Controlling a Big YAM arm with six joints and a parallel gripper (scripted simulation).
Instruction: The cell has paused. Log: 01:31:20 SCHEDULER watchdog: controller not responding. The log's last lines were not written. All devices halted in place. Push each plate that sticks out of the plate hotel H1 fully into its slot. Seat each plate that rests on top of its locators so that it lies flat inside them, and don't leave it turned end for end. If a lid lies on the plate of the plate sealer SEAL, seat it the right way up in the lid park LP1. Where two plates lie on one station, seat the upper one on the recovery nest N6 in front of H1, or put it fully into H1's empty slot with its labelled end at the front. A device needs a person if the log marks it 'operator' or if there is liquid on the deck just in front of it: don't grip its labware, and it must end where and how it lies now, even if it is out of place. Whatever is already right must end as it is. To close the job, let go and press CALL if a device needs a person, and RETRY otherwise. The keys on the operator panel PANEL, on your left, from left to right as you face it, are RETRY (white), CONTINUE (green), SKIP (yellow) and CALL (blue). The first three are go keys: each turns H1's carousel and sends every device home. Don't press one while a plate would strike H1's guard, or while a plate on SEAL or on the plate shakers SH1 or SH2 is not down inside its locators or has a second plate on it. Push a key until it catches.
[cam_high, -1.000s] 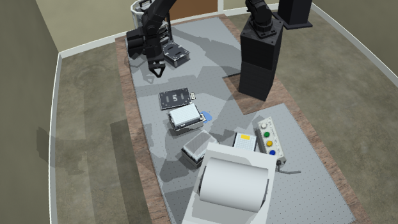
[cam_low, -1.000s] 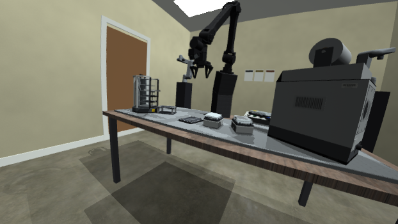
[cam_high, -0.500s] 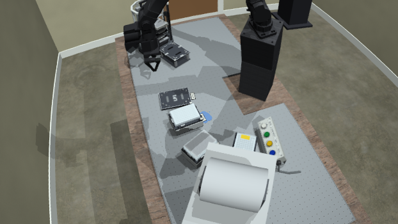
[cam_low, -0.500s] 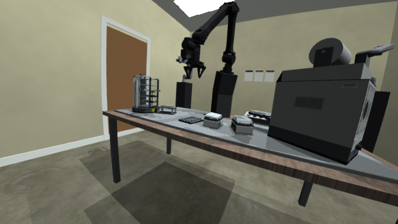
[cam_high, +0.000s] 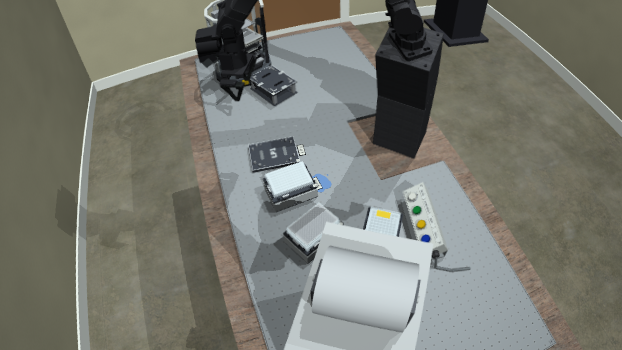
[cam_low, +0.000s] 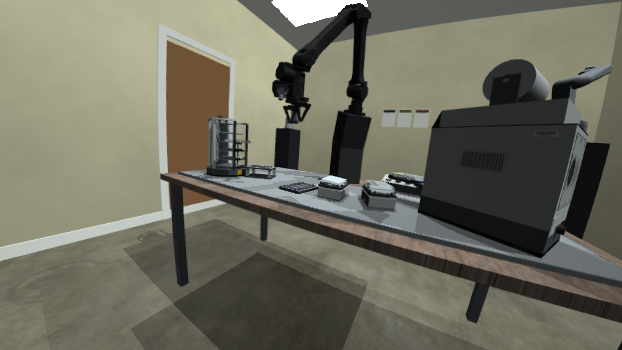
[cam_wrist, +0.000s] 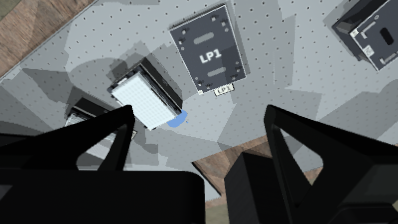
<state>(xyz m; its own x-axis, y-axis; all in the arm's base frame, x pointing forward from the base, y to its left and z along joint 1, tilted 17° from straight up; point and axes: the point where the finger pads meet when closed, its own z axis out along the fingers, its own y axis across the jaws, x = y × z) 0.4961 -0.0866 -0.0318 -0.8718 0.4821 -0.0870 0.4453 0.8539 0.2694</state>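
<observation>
Sealer (cam_high: 367, 285) at near end of deck (cam_high: 480, 310). Hotel (cam_low: 227, 145) at far end; nest (cam_high: 273, 82) just in front of it. Gripper (cam_high: 235, 92) high beside nest, fingers spread wide, nothing between. White plate (cam_wrist: 145, 100) on shaker well below, off left finger; blue puddle (cam_wrist: 177, 119) touching its corner. LP1 (cam_wrist: 210, 50) beyond.
</observation>
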